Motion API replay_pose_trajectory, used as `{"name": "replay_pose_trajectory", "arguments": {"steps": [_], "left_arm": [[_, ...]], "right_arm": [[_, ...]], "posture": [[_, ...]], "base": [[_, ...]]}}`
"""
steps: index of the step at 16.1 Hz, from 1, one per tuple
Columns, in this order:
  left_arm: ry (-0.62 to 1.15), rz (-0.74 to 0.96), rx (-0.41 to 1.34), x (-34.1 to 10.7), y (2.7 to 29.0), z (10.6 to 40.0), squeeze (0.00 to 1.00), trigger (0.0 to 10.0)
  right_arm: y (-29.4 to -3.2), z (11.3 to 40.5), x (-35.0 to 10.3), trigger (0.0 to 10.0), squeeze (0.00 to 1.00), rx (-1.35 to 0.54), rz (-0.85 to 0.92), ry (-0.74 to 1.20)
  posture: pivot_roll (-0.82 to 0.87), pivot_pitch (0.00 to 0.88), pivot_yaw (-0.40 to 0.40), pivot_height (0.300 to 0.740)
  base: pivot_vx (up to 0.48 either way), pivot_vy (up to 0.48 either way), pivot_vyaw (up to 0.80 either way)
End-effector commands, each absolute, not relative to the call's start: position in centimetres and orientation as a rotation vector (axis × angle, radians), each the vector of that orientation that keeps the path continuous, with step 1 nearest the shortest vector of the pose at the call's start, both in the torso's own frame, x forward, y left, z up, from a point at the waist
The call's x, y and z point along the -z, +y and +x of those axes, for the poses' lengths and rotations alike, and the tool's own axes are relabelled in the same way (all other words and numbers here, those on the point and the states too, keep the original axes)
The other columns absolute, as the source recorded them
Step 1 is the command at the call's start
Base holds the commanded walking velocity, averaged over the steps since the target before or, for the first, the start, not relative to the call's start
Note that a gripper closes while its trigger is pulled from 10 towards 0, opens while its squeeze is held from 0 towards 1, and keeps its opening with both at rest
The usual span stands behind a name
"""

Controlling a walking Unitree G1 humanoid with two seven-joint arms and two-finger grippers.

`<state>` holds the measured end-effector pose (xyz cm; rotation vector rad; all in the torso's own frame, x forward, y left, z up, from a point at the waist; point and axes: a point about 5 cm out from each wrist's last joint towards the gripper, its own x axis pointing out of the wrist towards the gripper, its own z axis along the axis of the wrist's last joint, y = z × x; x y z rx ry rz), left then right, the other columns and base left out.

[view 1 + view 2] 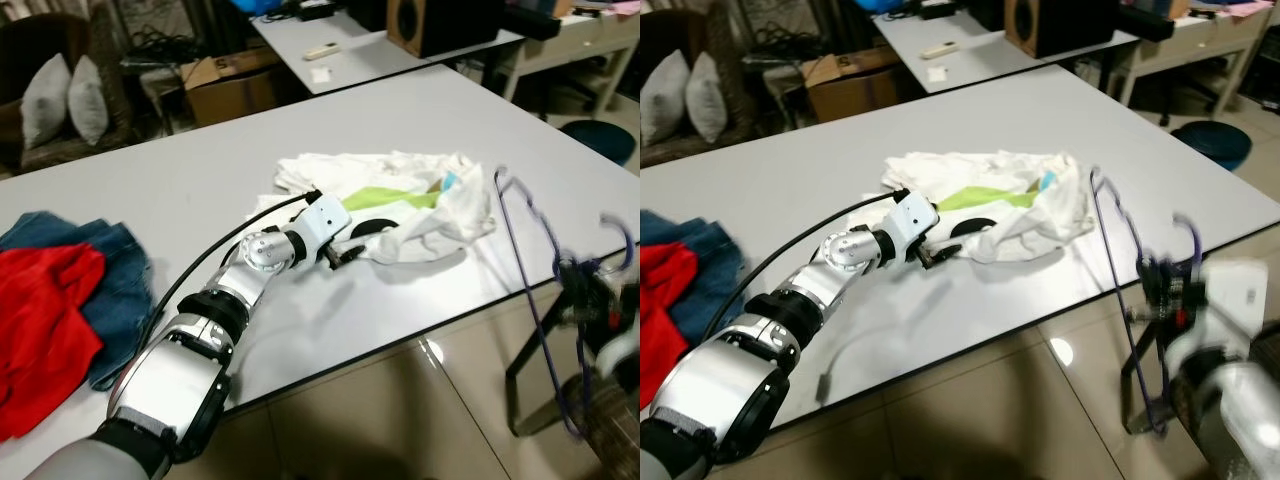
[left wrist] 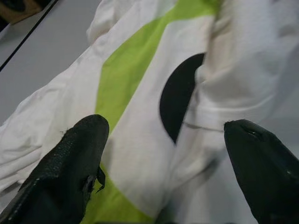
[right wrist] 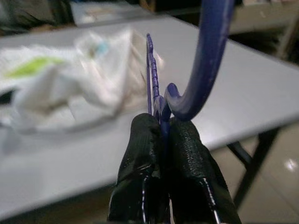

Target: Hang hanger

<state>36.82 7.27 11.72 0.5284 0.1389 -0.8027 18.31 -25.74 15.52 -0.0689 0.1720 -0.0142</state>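
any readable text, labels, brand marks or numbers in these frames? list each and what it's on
None readable.
White shirt: green stripe and black shape, no letters.
Small blue tag on the shirt: too small and blurred.
Cardboard box: dark mark, too blurred.
Blue hanger in the right claw: no marking visible.

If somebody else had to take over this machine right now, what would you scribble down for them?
Right gripper: shut on the blue hanger, held just off the white table's near right edge.
Left gripper: open, fingers either side of the white T-shirt with green and black print, not gripping yet.
Also on the table: red and denim clothes at the left.
Done: hanger picked up.
Left: probably grasp the shirt, put it on the hanger, then hang it.
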Motion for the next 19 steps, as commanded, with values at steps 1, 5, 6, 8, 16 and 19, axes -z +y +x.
{"name": "replay_pose_trajectory", "arguments": {"steps": [1,5,6,8,16,19], "left_arm": [[0.153,0.547,0.769,-11.7,7.8,37.1,0.0,0.0],[0.185,0.551,0.761,-10.8,7.6,36.8,0.0,0.0],[0.184,0.547,0.751,-10.8,7.5,36.8,0.0,0.0],[0.177,0.533,0.728,-11.0,7.5,37.0,0.0,0.0],[0.253,0.583,0.637,-10.1,8.7,37.1,0.0,0.0],[0.295,0.605,0.635,-9.2,8.8,36.8,0.0,0.0]], "right_arm": [[-25.0,18.1,-16.2,10.0,0.0,-0.003,-0.089,0.127],[-24.4,16.8,-16.1,10.0,0.0,0.015,-0.098,0.11],[-24.4,16.8,-16.3,10.0,0.0,0.017,-0.1,0.101],[-24.0,16.7,-16.7,10.0,0.0,0.011,-0.107,0.075],[-23.1,16.9,-16.9,10.0,0.0,-0.028,-0.117,0.058],[-23.0,17.2,-17.1,10.0,0.0,-0.039,-0.121,0.054]], "posture": [[-0.24,0.0,0.154,0.74],[-0.27,0.0,0.153,0.74],[-0.28,0.0,0.155,0.74],[-0.3,0.0,0.16,0.74],[-0.29,0.0,0.152,0.74],[-0.3,0.0,0.151,0.74]], "base": [[0.0,0.0,0.0],[0.0,0.0,0.0],[0.0,0.0,0.0],[0.0,0.0,0.0],[0.0,0.0,0.0],[0.0,0.0,0.0]]}}
